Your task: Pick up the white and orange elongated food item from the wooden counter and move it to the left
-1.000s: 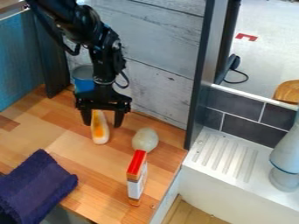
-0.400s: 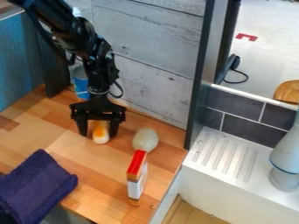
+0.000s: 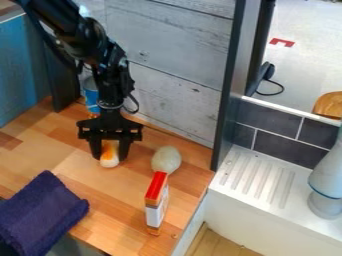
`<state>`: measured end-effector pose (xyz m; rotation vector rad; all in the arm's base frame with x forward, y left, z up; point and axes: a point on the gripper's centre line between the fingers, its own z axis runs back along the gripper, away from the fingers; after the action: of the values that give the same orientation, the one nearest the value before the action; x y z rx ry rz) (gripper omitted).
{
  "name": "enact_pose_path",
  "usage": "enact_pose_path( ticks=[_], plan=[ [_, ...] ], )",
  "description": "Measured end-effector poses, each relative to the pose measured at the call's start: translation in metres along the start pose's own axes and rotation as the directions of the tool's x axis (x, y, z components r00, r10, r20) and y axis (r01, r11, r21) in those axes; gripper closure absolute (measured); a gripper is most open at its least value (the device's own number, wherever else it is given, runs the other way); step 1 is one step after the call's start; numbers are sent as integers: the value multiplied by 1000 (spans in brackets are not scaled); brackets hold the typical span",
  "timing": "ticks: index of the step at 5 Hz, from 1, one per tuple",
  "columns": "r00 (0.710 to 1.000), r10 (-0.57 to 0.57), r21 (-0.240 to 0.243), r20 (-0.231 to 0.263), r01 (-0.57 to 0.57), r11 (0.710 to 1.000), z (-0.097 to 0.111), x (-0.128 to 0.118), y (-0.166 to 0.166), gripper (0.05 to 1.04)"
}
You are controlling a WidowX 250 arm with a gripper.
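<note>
The gripper (image 3: 110, 156) hangs low over the wooden counter at left centre, its two fingers closed in on either side of a white oblong item (image 3: 109, 159) with an orange-yellow patch. The item's rounded near end shows between the fingertips, while its far part is hidden under the gripper. To the right sits a pale, rounded object (image 3: 166, 159). Just in front of that, a red-topped box (image 3: 155, 202) with white and orange sides stands upright.
A blue can (image 3: 91, 95) is partly hidden behind the arm, near the grey plank wall (image 3: 174, 75). A dark blue cloth (image 3: 41, 212) lies at the counter's front left. Right of the counter (image 3: 77, 175) is a white ridged sink surface (image 3: 257, 180).
The gripper has come down and left, then its fingers have drawn together around the white and orange item. That item has shifted slightly left and toward the camera.
</note>
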<state>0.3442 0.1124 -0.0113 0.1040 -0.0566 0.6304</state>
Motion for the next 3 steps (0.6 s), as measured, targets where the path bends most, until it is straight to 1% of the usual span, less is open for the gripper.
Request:
enact_pose_path(
  ticks=[1,2,3],
  plan=[
    [999,-3,-40,50,5,999,34,-11,-7,415],
    [996,-3,-81,88,10,997,71,-25,-10,415],
    [996,-45,-113,71,53,992,103,-42,0,415]
  ],
)
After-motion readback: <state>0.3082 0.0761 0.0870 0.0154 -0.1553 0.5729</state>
